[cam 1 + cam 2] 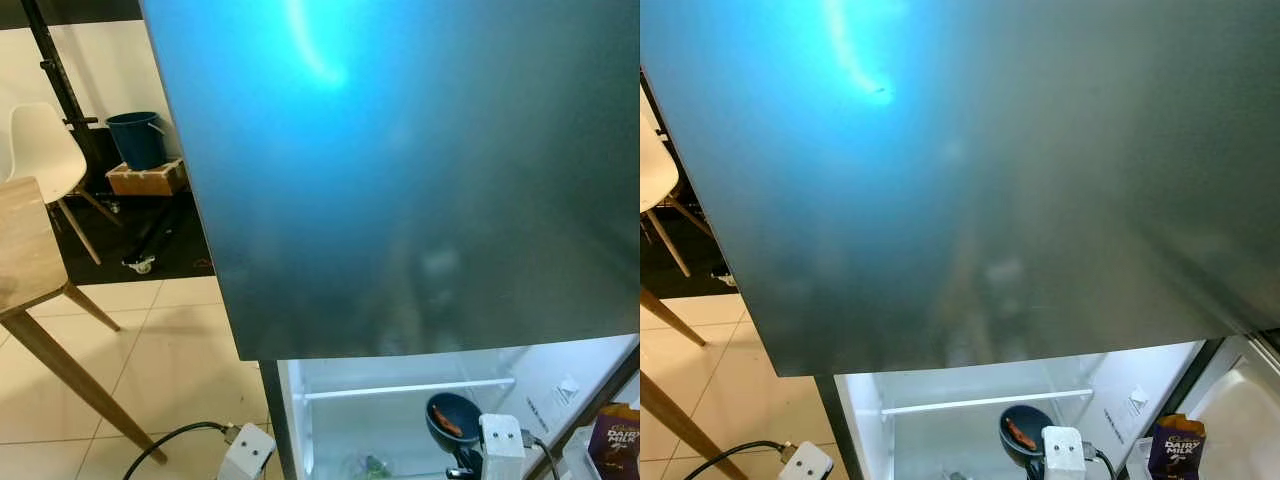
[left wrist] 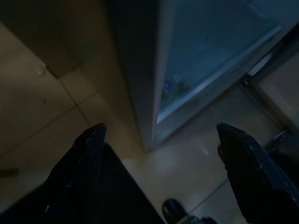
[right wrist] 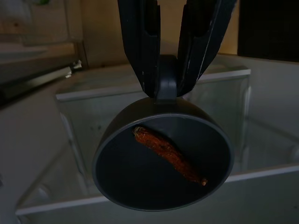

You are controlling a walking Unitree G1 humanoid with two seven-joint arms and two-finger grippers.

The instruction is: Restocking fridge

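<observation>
The fridge's grey upper door [image 1: 420, 170] fills most of the head views, and below it the lower compartment [image 1: 400, 400] stands open and lit. My right gripper [image 3: 168, 70] is shut on the handle of a dark round pan [image 3: 163, 163] with a reddish-brown piece of food [image 3: 169, 154] lying in it. The pan [image 1: 452, 418] hangs inside the open compartment, under a white shelf bar [image 1: 405, 390]. My left gripper [image 2: 161, 140] is open, low beside the fridge's bottom corner [image 2: 148, 135], above the tiled floor.
A purple Dairy Milk packet [image 1: 612, 440] sits in the open door's rack at the right. A wooden table [image 1: 25, 250], a white chair [image 1: 40, 150] and a blue bucket [image 1: 137, 138] on a crate stand to the left. A black cable [image 1: 170, 445] trails across the tiles.
</observation>
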